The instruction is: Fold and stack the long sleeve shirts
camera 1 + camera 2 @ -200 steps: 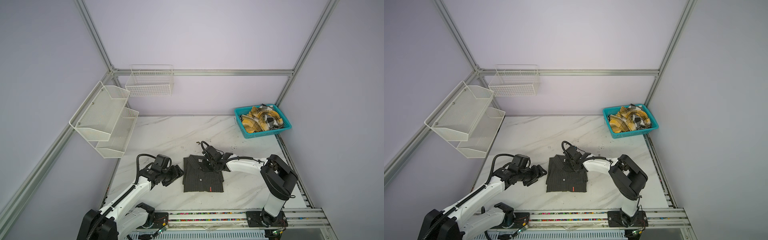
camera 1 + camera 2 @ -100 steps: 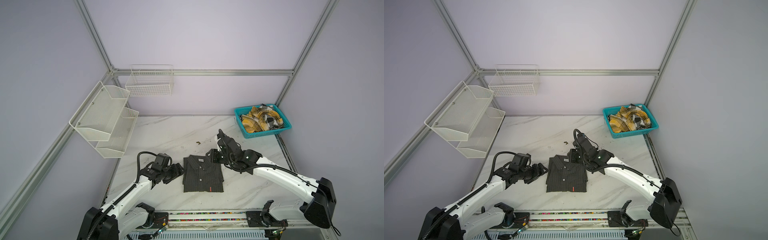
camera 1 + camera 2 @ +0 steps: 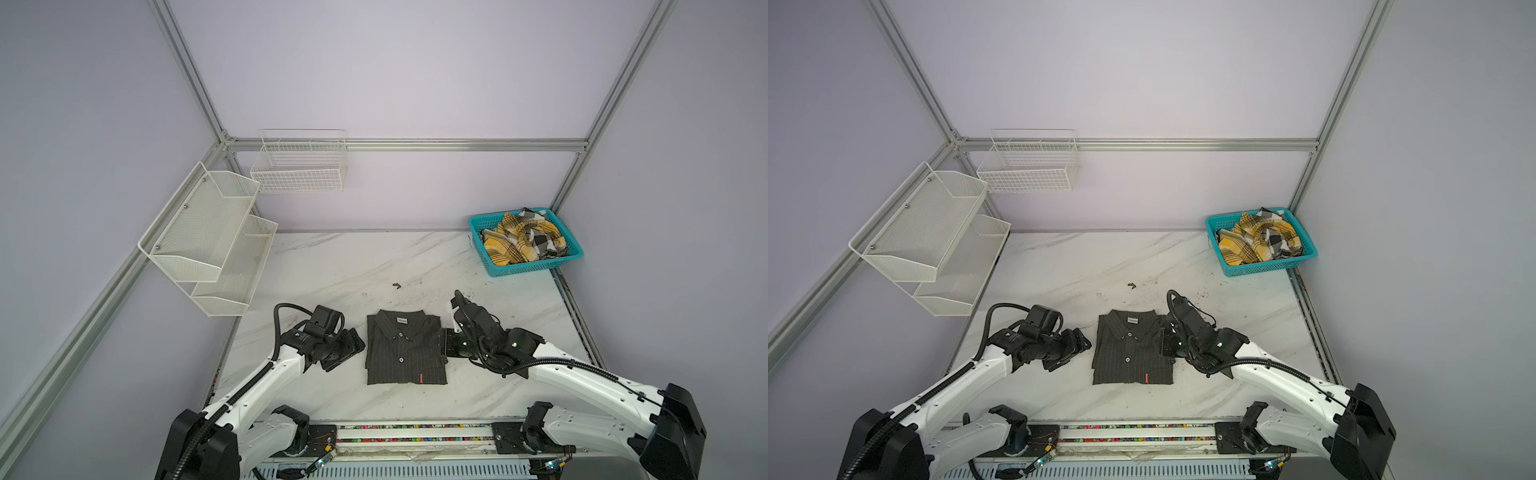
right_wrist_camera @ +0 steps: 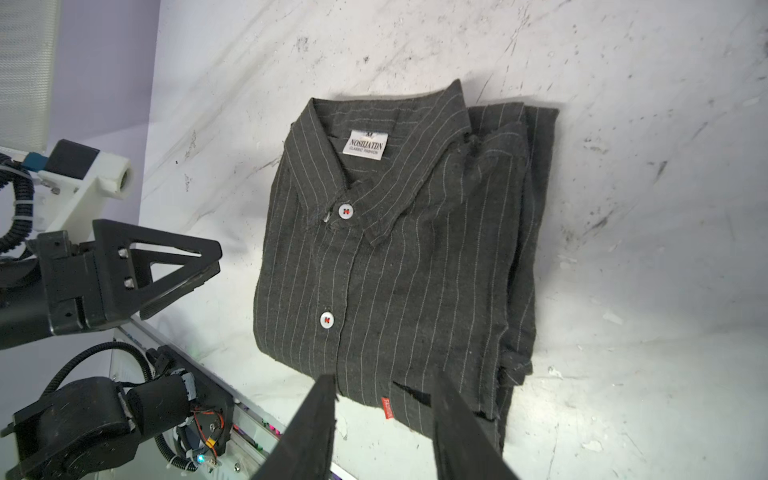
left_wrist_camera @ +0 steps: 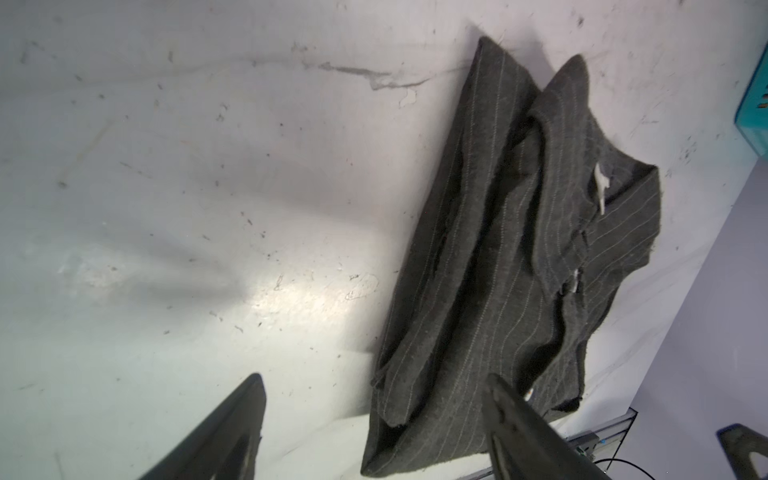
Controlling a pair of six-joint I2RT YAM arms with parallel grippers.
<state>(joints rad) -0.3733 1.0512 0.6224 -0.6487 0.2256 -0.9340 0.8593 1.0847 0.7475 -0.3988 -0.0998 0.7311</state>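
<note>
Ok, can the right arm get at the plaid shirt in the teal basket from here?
Probably yes. The right pincer is open and empty, the plaid shirt sits in the open-topped basket on that arm's side, and nothing stands between them.

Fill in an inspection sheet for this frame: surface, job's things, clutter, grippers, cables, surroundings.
Surface: white marbled table, scuffed and speckled.
Job's things: striped dark shirt folded near the front; plaid shirt crumpled in the teal basket.
Clutter: small dark scrap behind the folded shirt.
Grippers: left gripper open, empty, beside the shirt; right gripper open, empty, at its opposite edge.
Cables: black cables looped along both arms.
Surroundings: mesh shelves, wire basket, lilac walls.
</note>
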